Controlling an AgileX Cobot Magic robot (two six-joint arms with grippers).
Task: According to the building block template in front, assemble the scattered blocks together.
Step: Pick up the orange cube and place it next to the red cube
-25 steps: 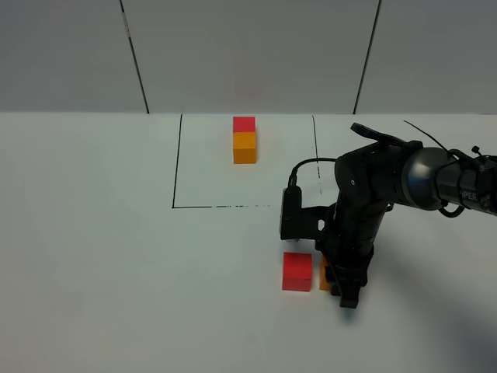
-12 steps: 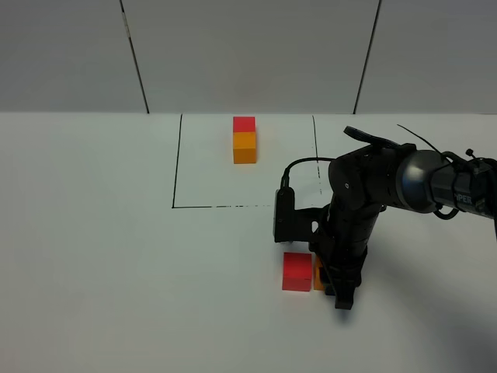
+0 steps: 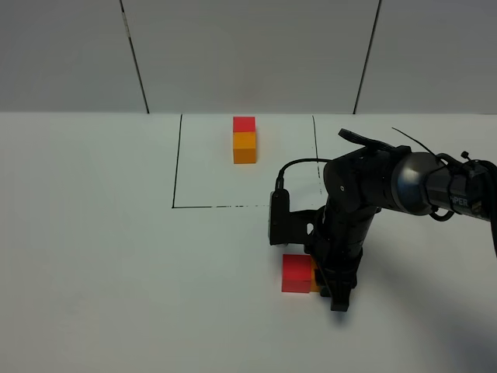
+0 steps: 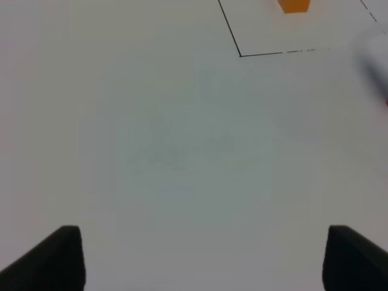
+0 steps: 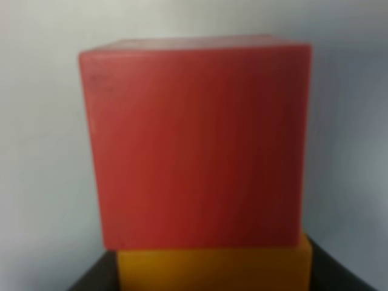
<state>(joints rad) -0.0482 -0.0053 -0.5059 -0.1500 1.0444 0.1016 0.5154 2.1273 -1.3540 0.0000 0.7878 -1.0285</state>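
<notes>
The template [image 3: 244,140], a small red cube joined to an orange one, stands inside the black-lined square at the back. The loose red cube [image 3: 296,273] lies on the white table in front of the square. My right gripper [image 3: 326,280] is shut on the loose orange cube [image 3: 314,277], which is mostly hidden by the fingers and pressed against the red cube's right side. In the right wrist view the red cube [image 5: 194,145] fills the frame and touches the orange cube [image 5: 212,267] held between the black fingers [image 5: 91,277]. My left gripper [image 4: 197,260] is open and empty over bare table.
A black outline [image 3: 175,167] marks the square on the white table [image 3: 93,256]. The right arm [image 3: 373,186] reaches in from the right edge. The left wrist view shows the square's corner [image 4: 240,55] and the template's orange end [image 4: 294,5].
My right gripper has moved left with the orange cube, closing the gap until it touches the red cube. The red cube and template have not moved.
</notes>
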